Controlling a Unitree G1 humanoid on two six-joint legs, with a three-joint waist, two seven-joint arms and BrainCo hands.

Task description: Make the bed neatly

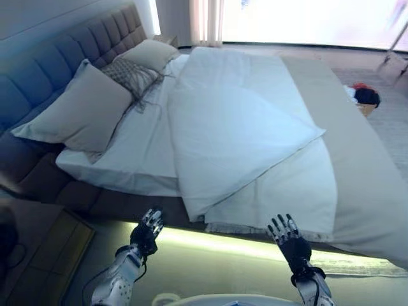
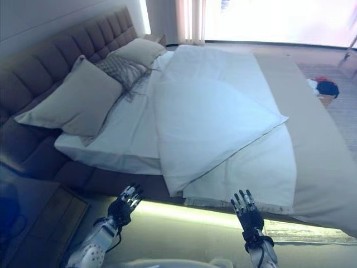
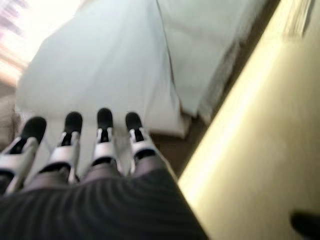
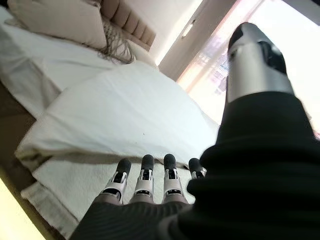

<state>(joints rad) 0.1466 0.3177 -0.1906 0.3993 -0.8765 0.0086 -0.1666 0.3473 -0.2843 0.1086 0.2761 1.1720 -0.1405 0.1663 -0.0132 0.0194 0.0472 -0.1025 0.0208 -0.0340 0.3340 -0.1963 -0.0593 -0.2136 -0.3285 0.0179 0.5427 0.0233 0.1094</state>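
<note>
Both the left robot hand (image 1: 147, 231) and right robot hand (image 1: 287, 234) hover spread-fingered, seemingly short of the folded-back duvet (image 1: 242, 127).

The bed (image 2: 312, 167) runs away from the camera, its tufted headboard (image 2: 67, 61) along the left. A white duvet (image 2: 212, 123) lies folded back on itself, one corner pointing right over a beige cover (image 2: 318, 145), its near edge hanging by the side of the mattress. A large beige pillow (image 2: 72, 103) leans at the headboard, a patterned cushion (image 2: 120, 70) behind it and a second pillow (image 2: 139, 51) farther back. Both hands hang just short of the bed's near side with fingers straight, touching nothing: the left hand (image 2: 124, 207) low left, the right hand (image 2: 247, 215) below the duvet's fringed edge. A dark bundle (image 2: 324, 88) lies on the floor at far right.
</note>
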